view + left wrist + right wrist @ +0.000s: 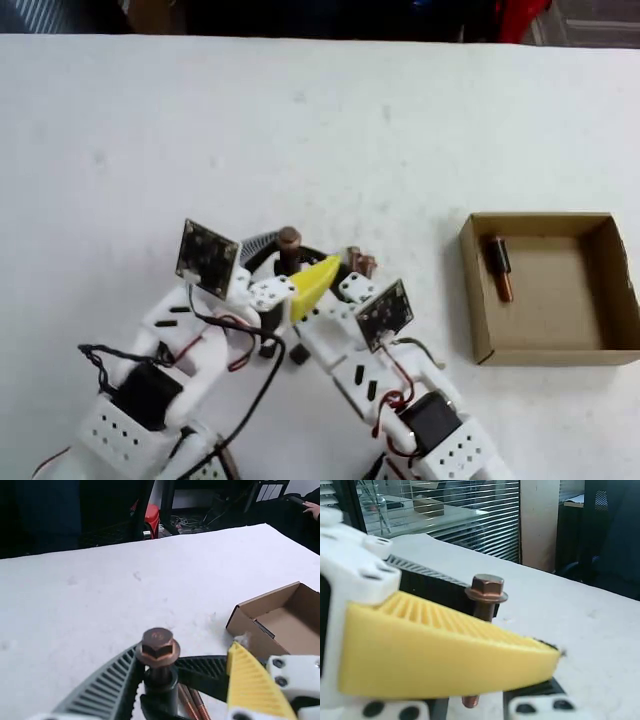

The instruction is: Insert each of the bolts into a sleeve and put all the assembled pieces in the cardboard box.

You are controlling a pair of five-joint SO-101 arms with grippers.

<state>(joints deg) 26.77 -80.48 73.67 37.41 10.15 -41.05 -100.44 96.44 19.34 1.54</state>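
Left gripper (287, 262): on my high view it sits low at the table's middle. Its grey ribbed finger (107, 687) and yellow finger stand apart on either side of the bolt.
Sleeve (161, 680): black and upright, between the right gripper's black fingers.
Bolt (157, 646): copper, hex head up, standing in the top of the sleeve with the head clear above it.
Right gripper (316, 284): the one with black fingers, just beside the bolt on the box side, nose to nose with the left gripper. I cannot tell whether it is open or closed.
Copper shafts (189, 704): two threaded lengths side by side, low under the black ribbed finger in my left wrist view. I cannot tell what holds them.
Cardboard box (470, 300): open-topped, on the table to the right of both grippers and apart from them.
Assembled piece (499, 268): a black sleeve with a copper end, lying flat inside the box along its left wall.
Table (330, 130): white, carrying everything.
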